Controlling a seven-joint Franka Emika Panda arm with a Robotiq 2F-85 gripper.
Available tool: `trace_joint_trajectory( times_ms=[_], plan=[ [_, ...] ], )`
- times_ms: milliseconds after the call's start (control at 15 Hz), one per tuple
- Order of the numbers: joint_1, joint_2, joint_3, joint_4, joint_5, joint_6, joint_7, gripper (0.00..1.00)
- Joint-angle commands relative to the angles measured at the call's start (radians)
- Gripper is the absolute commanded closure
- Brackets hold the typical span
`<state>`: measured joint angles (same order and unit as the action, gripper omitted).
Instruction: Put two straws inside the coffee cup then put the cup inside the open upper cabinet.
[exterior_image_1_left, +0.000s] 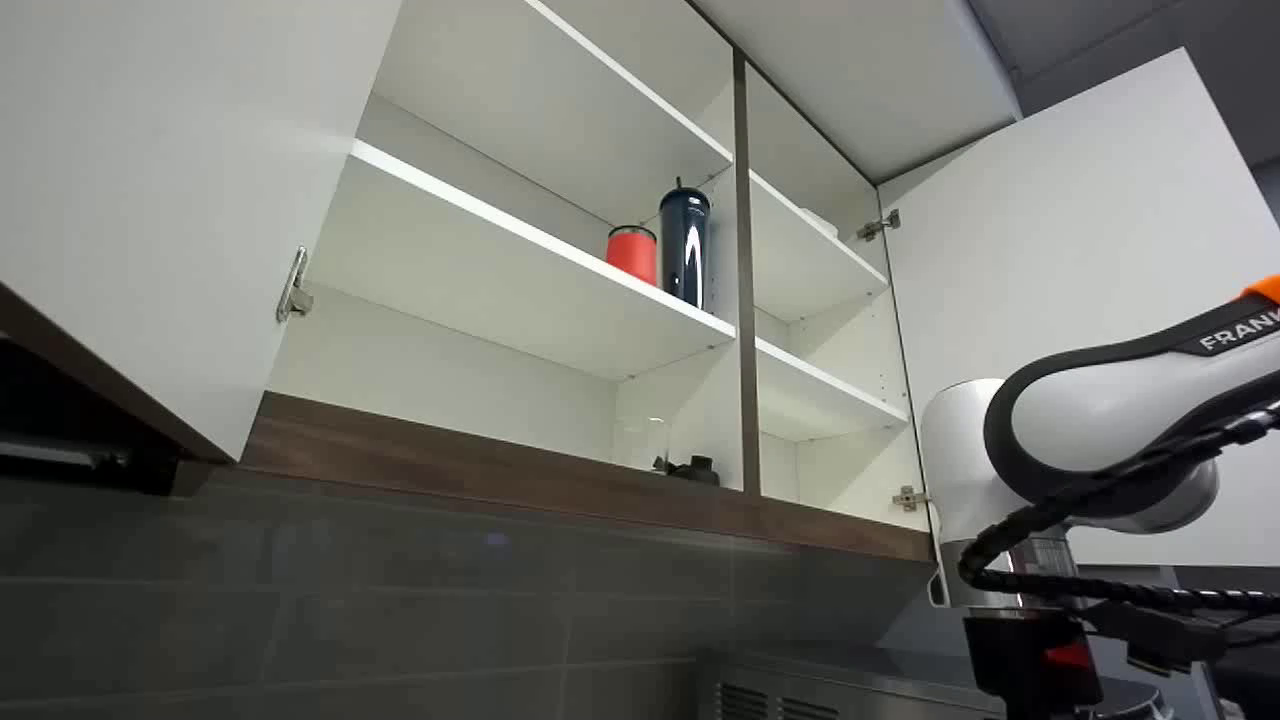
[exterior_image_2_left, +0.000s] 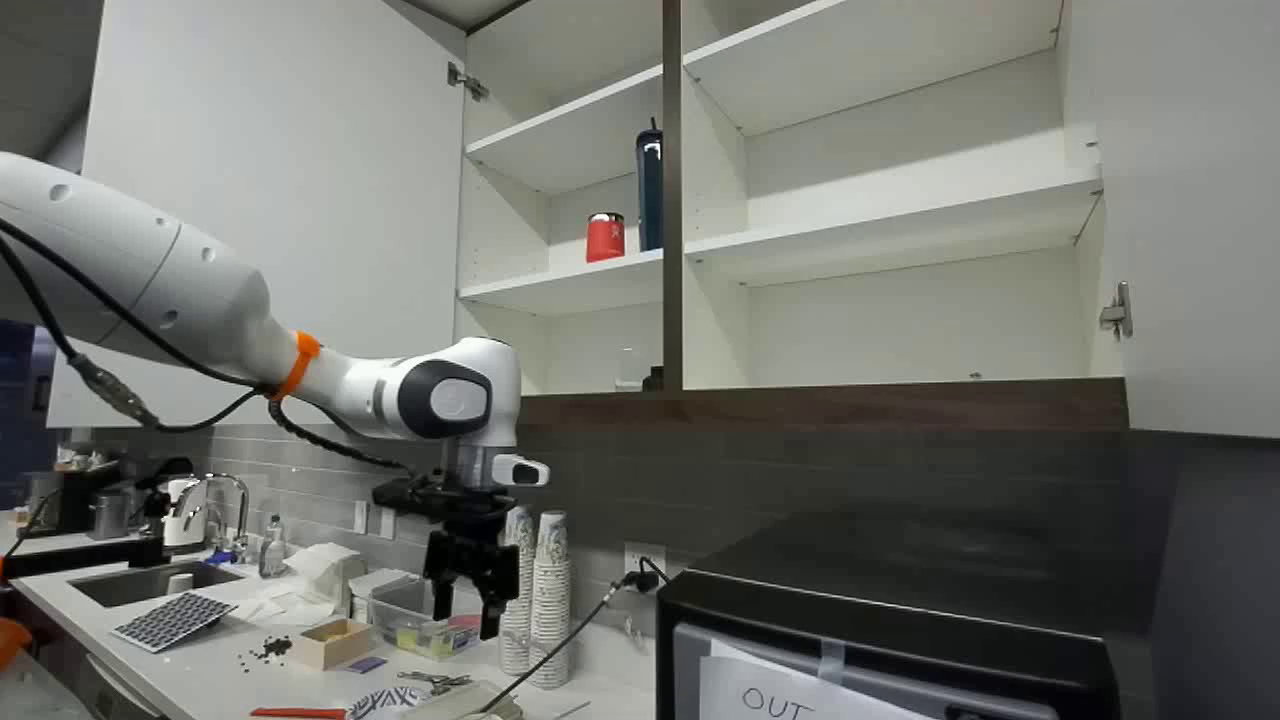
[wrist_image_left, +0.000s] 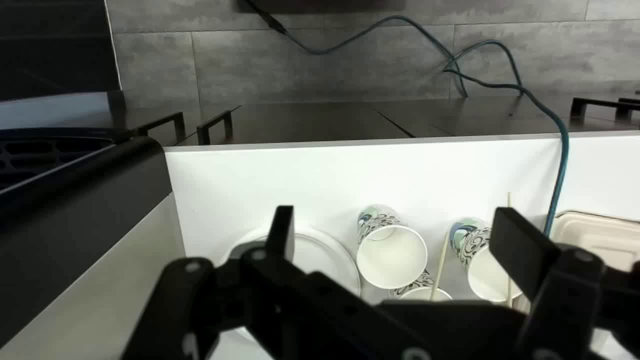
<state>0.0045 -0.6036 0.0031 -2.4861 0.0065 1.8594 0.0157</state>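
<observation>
White and patterned, the probable paper coffee cup (wrist_image_left: 392, 252) stood mouth-up on the counter (wrist_image_left: 320, 175), presumably for straws (wrist_image_left: 440, 265); the pincer (wrist_image_left: 400, 235) gaped wide, empty; the open upper cabinet (exterior_image_1_left: 540, 300) perhaps awaited the cup.

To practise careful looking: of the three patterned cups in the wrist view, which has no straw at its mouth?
The leftmost cup, beside the white plate: its mouth is bare. Straws show at the mouths of the middle cup and rightmost cup.

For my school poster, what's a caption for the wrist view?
Open black gripper above a white countertop with three patterned white paper cups.
</observation>
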Motion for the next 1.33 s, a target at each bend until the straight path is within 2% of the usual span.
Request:
trace_joint_trajectory(
  times_ms=[0,1133,1267],
  plan=[
    [-0.001,0.0,0.001,0.002,0.0,-0.002,-0.001,0.0],
    [-0.001,0.0,0.001,0.002,0.0,-0.002,-0.001,0.0],
    [0.009,0.042,0.025,-0.026,0.028,0.071,0.049,0.0]
  ],
)
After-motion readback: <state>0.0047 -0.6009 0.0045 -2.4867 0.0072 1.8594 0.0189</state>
